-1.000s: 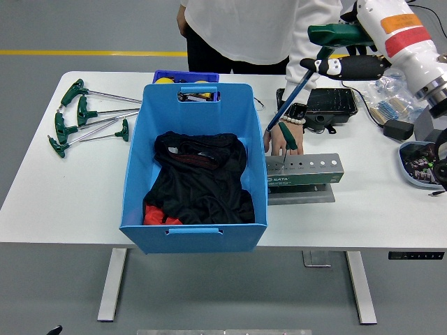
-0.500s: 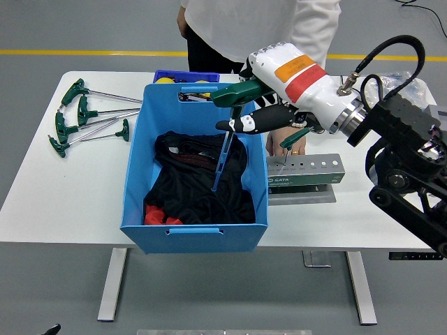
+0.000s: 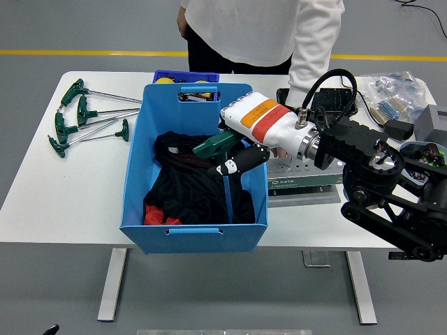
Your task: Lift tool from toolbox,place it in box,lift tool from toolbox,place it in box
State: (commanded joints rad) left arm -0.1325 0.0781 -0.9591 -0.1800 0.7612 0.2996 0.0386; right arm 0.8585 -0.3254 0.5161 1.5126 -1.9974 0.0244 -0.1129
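**T-handle wrench held over the blue box**

Grey floor with a yellow line runs behind the white desk [image 3: 63,202] where we are working. Our right robot hand [image 3: 234,159] reaches in from the right, over the rim of the blue box [image 3: 140,181], and is clenched around the green handle of a T-handle wrench [image 3: 222,157]. The wrench's blue shaft hangs down inside the box, pointing at its floor near the front right corner, close to the black garment [image 3: 192,178] that lies crumpled in the box with a bit of red cloth [image 3: 155,216] at its front left.

Just right of the box sits the grey tool holder [image 3: 307,183], partly hidden behind our forearm; we cannot tell what remains in it. Five more green-handled T-wrenches [image 3: 87,118] lie fanned on the desk to the left of the box, close to it. Behind the box a small dark-blue bin [image 3: 185,75] shows yellow items at its top.

A person in a white top [image 3: 244,28] stands at the far side of the desk; we cannot see the hand clearly behind our arm. Our left arm is out of sight.
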